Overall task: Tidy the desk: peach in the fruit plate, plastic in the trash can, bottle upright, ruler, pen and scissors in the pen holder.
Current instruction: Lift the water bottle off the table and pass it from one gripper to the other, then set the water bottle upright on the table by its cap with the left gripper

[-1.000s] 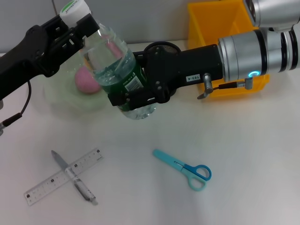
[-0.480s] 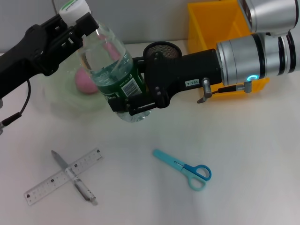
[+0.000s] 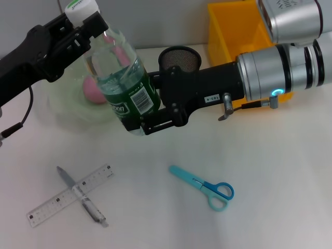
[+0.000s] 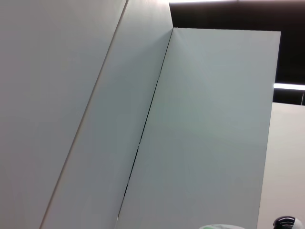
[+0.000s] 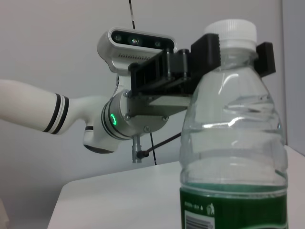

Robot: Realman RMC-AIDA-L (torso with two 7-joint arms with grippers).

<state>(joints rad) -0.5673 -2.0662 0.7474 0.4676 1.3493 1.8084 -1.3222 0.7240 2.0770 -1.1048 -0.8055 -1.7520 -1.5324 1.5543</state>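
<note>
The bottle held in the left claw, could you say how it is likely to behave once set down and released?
The bottle looks tall and narrow-based, so it may tip. It appears to hold water, so probably not light. The left claw grips its neck, the right claw is open around its lower part.

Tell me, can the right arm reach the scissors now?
Probably not yet: the right gripper is open around the bottle, which the left gripper holds. The scissors lie uncovered on the desk.

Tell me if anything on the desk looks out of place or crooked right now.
The bottle is tilted, held off the desk by the left gripper at the cap, the right gripper open around the label. The pen lies crossed over the ruler, and the scissors lie loose, all outside the pen holder.
</note>
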